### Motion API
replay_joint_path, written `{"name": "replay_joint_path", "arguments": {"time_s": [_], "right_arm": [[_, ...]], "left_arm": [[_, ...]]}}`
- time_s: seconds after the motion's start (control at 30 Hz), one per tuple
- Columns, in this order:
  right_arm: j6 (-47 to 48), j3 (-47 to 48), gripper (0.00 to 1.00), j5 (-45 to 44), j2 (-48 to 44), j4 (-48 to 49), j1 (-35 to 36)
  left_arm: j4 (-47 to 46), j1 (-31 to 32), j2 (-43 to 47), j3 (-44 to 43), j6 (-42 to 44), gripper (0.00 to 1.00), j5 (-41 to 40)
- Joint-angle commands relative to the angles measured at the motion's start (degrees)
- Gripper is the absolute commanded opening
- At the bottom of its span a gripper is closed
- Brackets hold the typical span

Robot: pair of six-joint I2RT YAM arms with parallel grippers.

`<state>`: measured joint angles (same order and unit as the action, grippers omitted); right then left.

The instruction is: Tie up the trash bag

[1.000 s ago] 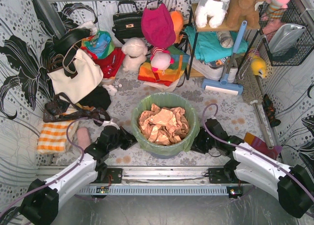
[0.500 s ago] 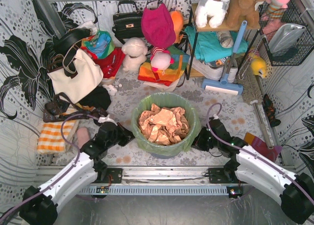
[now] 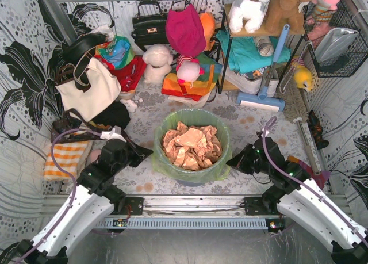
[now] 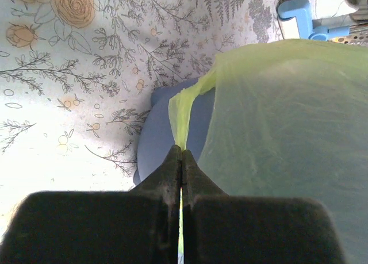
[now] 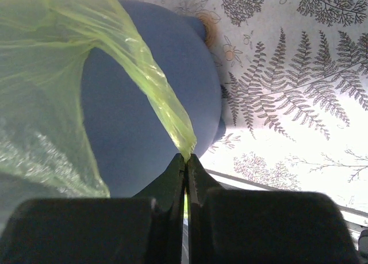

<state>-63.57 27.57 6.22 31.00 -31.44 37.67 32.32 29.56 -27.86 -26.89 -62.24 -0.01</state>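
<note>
The trash bag [image 3: 190,115] is thin light-green plastic lining a blue-grey round bin [image 3: 190,180], with crumpled tan paper [image 3: 190,144] filling it. My left gripper [image 3: 148,152] is at the bag's left side, shut on a pulled-out strip of the bag's edge [image 4: 187,108]. In the left wrist view the left gripper [image 4: 181,152] pinches that strip in front of the bin [image 4: 158,132]. My right gripper [image 3: 231,159] is at the bag's right side. In the right wrist view the right gripper [image 5: 185,156] is shut on a stretched green strip [image 5: 167,108] over the bin [image 5: 144,114].
A cream tote [image 3: 92,91] and an orange-striped cloth [image 3: 63,160] lie to the left. Plush toys [image 3: 156,62], folded clothes and a blue floor tool [image 3: 261,100] crowd the back. A metal rail [image 3: 190,203] runs along the near edge.
The right gripper has shut on the bag's right edge. Both wrists have risen and drawn outward a little, pulling the bag's edges into taut strips.
</note>
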Motion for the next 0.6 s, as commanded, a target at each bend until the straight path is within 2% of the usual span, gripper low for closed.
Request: {"name": "replay_joint_path", "arguments": {"time_s": [0.0,0.17,0.37,0.4,0.5,0.57], "right_arm": [[0.7,2.6,0.0,-0.8,-1.5,-3.7,-0.2],[0.3,1.2,0.0,0.2,-0.6,-1.8,-0.2],[0.2,-0.1,0.0,1.5,1.4,0.4,-0.2],[0.3,-0.1,0.0,1.6,1.6,0.5,-0.2],[0.5,-0.2,0.0,1.6,1.9,0.6,-0.2],[0.5,-0.2,0.0,1.6,1.9,0.7,-0.2]], "left_arm": [[7.3,-0.2,1.9,-4.3,2.7,0.0,-4.5],[8.0,-0.2,2.0,-2.4,2.9,0.0,-3.6],[2.3,-0.2,-1.8,2.0,1.9,0.02,0.3],[1.4,-0.2,-2.3,2.4,1.7,0.05,0.5],[-0.9,-0.2,-2.5,3.4,1.8,0.29,1.4],[-2.2,-0.2,-2.5,4.2,1.8,0.4,2.2]]}}
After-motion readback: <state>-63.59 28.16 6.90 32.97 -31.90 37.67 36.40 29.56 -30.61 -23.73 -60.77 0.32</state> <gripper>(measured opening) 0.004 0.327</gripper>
